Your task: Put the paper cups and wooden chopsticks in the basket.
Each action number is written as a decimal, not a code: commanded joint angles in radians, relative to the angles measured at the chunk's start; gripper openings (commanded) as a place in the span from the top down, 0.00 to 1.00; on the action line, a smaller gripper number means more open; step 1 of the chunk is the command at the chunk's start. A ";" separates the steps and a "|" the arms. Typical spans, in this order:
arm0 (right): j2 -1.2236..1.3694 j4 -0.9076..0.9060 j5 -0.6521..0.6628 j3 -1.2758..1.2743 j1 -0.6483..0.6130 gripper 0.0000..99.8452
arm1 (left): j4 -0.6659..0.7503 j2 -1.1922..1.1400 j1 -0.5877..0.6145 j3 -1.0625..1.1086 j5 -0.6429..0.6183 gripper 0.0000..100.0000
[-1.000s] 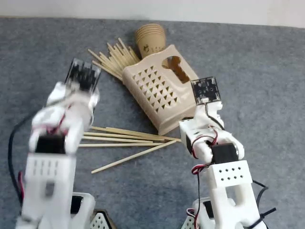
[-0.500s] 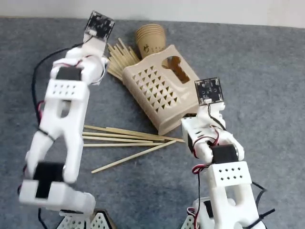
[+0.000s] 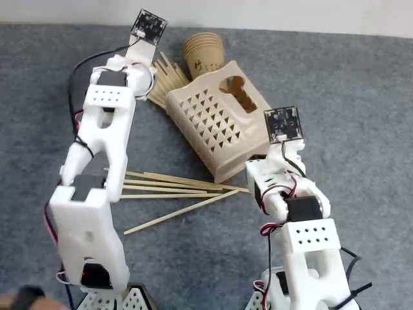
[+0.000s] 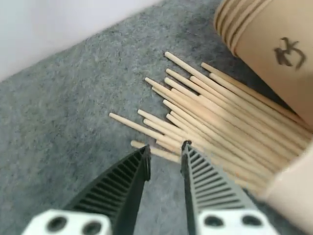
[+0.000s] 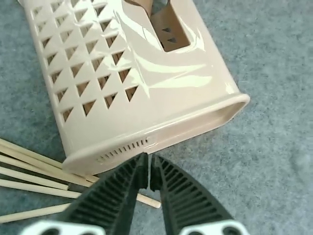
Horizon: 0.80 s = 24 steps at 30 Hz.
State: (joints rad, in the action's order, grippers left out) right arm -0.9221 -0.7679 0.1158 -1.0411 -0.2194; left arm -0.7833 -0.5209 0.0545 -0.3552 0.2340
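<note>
You're at what looks like a robotics lab or hobby test bench: the tabletop (image 3: 361, 97) is covered edge to edge in a grey felt-like mat that runs back to a plain white wall (image 3: 290, 13). The left arm (image 3: 103, 129) and right arm (image 3: 303, 226) are white plastic shells with red and black wires (image 3: 274, 190) looping in the open and a bare circuit board (image 3: 284, 124) at each wrist. The only household items, a plastic basket (image 3: 213, 123), stacked paper cups (image 3: 203, 55) and wooden chopsticks (image 3: 168, 187), lie on the mat like practice props.
</note>
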 commanded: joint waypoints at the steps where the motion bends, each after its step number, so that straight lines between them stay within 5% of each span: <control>1: -0.015 0.021 -0.011 0.005 0.007 0.97 | 0.034 -0.087 0.050 -0.180 -0.098 0.89; 18: -0.015 0.021 -0.005 0.005 0.004 0.97 | 0.112 -0.822 0.053 -0.990 -0.141 0.94; 24: -0.015 0.021 -0.005 0.004 0.004 0.97 | -0.172 -0.914 -0.012 -1.234 0.026 0.94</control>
State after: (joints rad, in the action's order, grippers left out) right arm -0.9221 -0.7679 0.1112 -1.0411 -0.2209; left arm -0.8201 -1.4446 0.1036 -1.4415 0.1849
